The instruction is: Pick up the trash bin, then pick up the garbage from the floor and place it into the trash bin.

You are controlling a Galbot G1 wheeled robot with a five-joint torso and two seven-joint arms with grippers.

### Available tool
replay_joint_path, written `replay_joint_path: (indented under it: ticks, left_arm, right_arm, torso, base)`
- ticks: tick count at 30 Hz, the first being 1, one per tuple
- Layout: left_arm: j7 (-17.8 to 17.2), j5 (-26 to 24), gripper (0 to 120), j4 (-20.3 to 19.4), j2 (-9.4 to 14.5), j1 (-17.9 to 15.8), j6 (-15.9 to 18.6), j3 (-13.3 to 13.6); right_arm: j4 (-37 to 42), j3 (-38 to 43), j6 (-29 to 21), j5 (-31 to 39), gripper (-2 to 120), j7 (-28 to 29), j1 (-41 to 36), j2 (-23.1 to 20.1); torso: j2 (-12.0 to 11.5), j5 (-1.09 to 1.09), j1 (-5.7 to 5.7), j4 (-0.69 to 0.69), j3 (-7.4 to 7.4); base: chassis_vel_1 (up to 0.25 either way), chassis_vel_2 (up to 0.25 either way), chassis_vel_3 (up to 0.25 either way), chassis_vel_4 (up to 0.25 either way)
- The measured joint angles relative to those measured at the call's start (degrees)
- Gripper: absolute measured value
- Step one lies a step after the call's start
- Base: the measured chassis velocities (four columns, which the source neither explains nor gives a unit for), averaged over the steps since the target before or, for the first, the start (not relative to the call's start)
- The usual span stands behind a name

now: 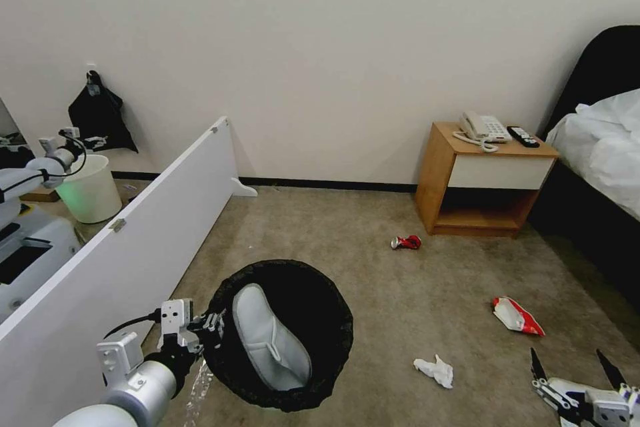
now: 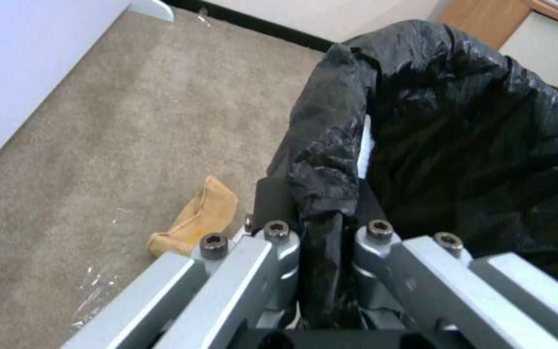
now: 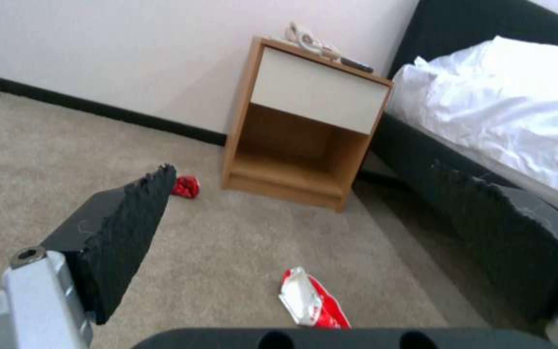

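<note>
Floor: beige carpet across the lower half of the head view, with litter scattered right of centre.

Trash bin: lower centre of the head view, black liner folded over the rim, one white slipper lying inside. It is held by its left rim.

Left gripper: lower left of the head view, clamped on the bin's lined rim; the left wrist view shows the black liner pinched between the closed fingers.

Right gripper: lower right corner of the head view, fingers spread apart and holding nothing, above bare carpet.

Litter on the floor: snack packet at right, nearest the right gripper; tissue lower centre-right; crushed can at centre, near the nightstand; brown paper bag just beside the bin in the left wrist view.

Assessment: bin pickup appears complete; collection is in hand. The next move likely calls for lowering the open right gripper squarely over the packet, a flat item needing a low approach.
</note>
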Motion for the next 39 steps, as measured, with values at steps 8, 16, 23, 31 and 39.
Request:
replay_joint_path:
  ticks: [8,16,23,31,39]
  left_arm:
    - [0.0,0.0,4,-0.2,0.0,0.3,0.0,-0.1]
    - [0.3,1.2,4,-0.3,0.5,2.2,-0.5,-1.3]
    - [0.8,2.6,4,0.2,0.2,3.5,-1.1,-1.7]
    - [0.8,3.4,4,0.1,0.1,3.5,-1.2,-1.5]
    - [0.9,4.0,4,0.1,-0.1,3.5,-1.3,-1.1]
  right_arm:
    - [0.0,-0.1,1.0,-0.8,100,0.3,0.4,0.0]
    - [0.2,0.0,1.2,-0.8,100,0.0,0.1,-0.2]
    - [0.9,0.6,-1.6,-0.9,100,0.2,0.0,-0.6]
    - [-1.8,2.0,-4.1,-0.8,100,1.3,-0.2,-0.9]
    - [-3.5,2.8,-4.6,1.0,100,1.9,-0.5,-0.4]
  torso:
    - [0.0,0.01,0.0,0.0,-0.01]
    - [0.0,0.01,0.0,0.01,-0.01]
    - [0.0,0.0,0.0,0.01,-0.01]
    - [0.0,0.01,0.0,0.01,-0.01]
    - [0.0,0.0,0.0,0.01,-0.01]
  base:
    - [0.0,0.0,0.0,0.0]
    - [0.0,0.0,0.0,0.0]
    - [0.0,0.0,0.0,0.0]
    - [0.0,0.0,0.0,0.0]
    - [0.0,0.0,0.0,0.0]
